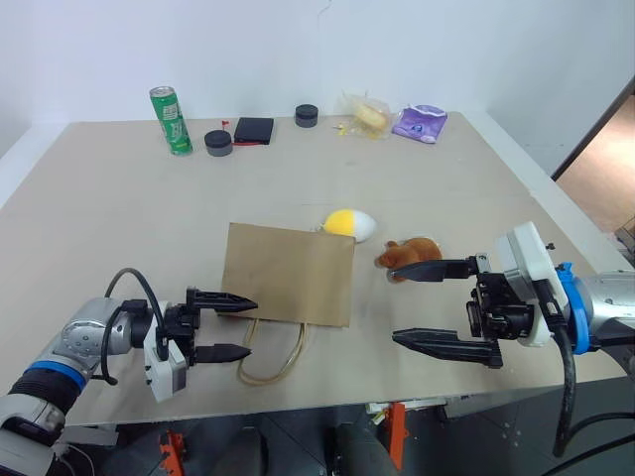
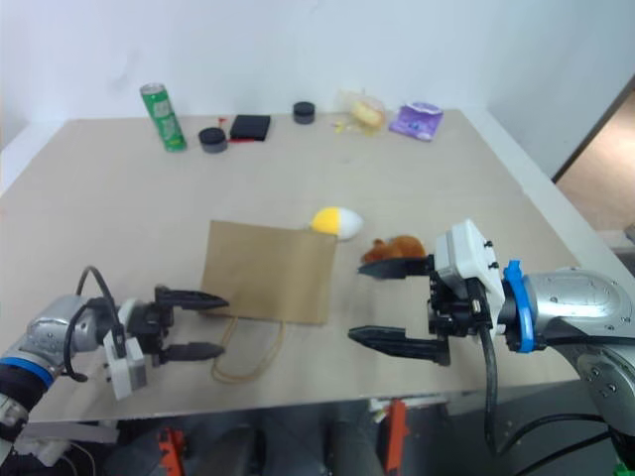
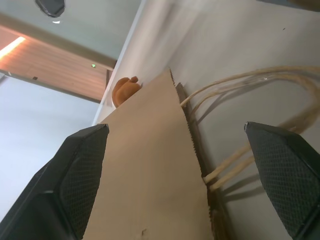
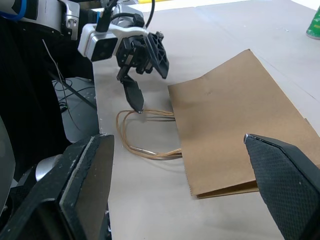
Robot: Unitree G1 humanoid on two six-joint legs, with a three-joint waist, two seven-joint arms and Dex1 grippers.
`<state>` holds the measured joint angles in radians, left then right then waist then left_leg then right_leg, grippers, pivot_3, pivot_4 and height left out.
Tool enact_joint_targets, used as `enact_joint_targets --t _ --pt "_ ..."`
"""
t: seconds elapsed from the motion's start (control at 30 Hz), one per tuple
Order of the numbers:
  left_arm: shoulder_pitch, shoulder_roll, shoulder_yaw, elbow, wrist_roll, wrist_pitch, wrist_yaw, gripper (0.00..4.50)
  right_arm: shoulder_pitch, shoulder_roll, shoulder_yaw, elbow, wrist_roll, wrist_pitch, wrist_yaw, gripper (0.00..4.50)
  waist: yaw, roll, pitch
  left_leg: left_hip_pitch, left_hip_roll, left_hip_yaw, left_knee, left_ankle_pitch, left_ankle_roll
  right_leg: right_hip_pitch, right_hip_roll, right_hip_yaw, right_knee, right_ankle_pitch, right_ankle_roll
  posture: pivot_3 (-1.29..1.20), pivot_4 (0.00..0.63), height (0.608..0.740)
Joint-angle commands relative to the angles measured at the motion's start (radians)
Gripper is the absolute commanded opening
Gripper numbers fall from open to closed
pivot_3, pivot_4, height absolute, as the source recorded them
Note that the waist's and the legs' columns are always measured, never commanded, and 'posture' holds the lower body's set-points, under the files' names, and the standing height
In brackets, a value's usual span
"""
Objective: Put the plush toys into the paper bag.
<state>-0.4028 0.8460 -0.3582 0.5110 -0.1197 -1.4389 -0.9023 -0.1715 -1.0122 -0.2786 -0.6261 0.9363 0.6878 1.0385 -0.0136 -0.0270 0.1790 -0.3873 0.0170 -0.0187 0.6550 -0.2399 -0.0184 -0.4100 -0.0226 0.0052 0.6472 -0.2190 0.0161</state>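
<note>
Left tool (image 1: 236,328) agape beside flat paper bag (image 1: 288,274) mouth.

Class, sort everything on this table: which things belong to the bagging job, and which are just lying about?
Belong: paper bag, yellow-and-white egg plush, brown furry plush.

Lying about: green can, two black round tins, black wallet, clear packet, purple packet.

The table (image 1: 119,198) is seen from above by both head eyes; the paper bag (image 4: 240,125) is shared by both close wrist views.

Plush toys near the flat paper bag (image 1: 288,273).
</note>
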Motion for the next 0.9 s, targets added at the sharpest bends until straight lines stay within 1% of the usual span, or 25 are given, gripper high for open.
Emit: enact_joint_targets --t 0.03,0.43,0.9 --pt "-0.014 0.008 -0.001 -0.006 0.015 -0.004 0.033 4.5 -0.012 -0.005 -0.025 -0.02 0.014 -0.008 -0.004 4.48 0.0 0.0 0.0 0.0 0.0 0.0 0.0 0.0 0.0 0.0 0.0 0.0 0.0 0.0 0.0 0.0 0.15 0.74" --pt "-0.033 0.034 0.011 0.026 0.009 0.003 0.095 4.5 -0.003 0.0 -0.025 -0.025 0.018 -0.009 -0.009 4.48 0.0 0.0 0.0 0.0 0.0 0.0 0.0 0.0 0.0 0.0 0.0 0.0 0.0 0.0 0.0 0.0 0.15 0.74" --pt "-0.043 0.037 -0.002 0.091 0.042 -0.027 0.108 4.5 -0.001 -0.001 -0.028 -0.027 0.02 -0.009 -0.014 4.48 0.0 0.0 0.0 0.0 0.0 0.0 0.0 0.0 0.0 0.0 0.0 0.0 0.0 0.0 0.0 0.0 0.15 0.74"
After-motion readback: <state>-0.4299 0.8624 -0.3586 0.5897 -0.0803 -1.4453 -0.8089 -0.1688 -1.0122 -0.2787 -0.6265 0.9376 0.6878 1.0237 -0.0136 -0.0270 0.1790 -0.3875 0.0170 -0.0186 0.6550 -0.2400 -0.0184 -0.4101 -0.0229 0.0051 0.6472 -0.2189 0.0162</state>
